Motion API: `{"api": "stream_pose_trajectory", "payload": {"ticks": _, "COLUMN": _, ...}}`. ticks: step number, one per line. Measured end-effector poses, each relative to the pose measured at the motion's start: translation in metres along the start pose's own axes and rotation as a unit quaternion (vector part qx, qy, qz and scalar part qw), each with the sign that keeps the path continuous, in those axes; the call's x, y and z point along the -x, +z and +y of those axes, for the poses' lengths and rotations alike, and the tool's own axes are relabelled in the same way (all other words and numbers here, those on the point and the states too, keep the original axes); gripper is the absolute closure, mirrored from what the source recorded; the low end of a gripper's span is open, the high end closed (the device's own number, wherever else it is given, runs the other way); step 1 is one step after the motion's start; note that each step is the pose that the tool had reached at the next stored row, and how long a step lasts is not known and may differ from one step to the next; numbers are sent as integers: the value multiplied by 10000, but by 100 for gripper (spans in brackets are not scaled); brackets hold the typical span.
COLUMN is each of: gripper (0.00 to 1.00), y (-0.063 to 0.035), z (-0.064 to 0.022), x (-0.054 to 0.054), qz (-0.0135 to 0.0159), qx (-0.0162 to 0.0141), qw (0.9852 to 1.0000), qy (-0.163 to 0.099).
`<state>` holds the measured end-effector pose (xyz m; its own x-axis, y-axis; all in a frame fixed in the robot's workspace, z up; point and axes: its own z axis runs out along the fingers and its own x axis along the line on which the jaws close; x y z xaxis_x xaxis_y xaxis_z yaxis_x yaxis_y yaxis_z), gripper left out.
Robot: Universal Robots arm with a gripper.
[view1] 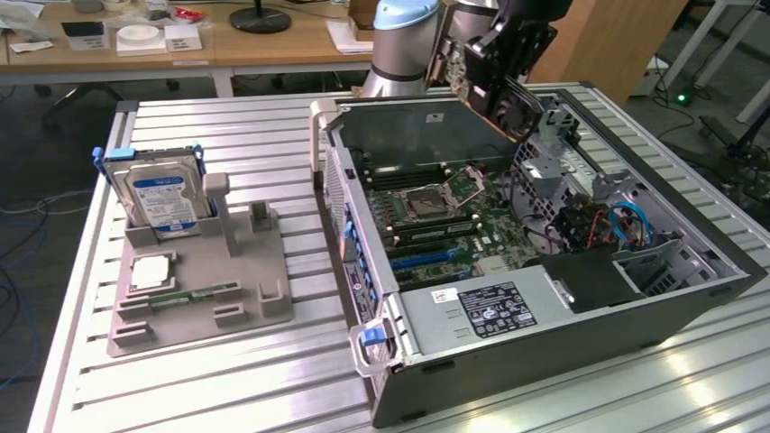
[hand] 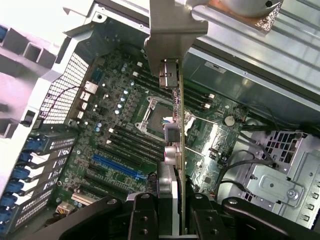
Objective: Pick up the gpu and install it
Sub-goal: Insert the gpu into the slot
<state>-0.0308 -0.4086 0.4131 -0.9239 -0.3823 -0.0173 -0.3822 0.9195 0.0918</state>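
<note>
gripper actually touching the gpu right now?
Touching. The wrist view shows the gpu edge-on, with its near end clamped between the two sides of the gripper and no gap on either side.

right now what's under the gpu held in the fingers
The gpu hangs edge-on over the motherboard. The cpu socket, black memory slots and a blue slot show beside it. The strip of board directly beneath the card's edge is covered.

Silver-grey cylindrical arm (view1: 392,72), pale blue joint cap (view1: 407,13); black hand (hand: 171,215), round screws on jointed links.
</note>
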Motion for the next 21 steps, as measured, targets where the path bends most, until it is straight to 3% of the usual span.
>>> {"api": "stream_pose_trajectory", "payload": {"ticks": 5, "gripper": 72, "y": 10, "z": -1, "x": -1, "qz": 21, "qx": 3, "qw": 9995, "qy": -300}}
{"api": "stream_pose_trajectory", "payload": {"ticks": 10, "gripper": 72, "y": 12, "z": -2, "x": -1, "qz": 39, "qx": 4, "qw": 9981, "qy": -617}}
{"api": "stream_pose_trajectory", "payload": {"ticks": 21, "gripper": 72, "y": 12, "z": -9, "x": -4, "qz": 82, "qx": 9, "qw": 9918, "qy": -1274}}
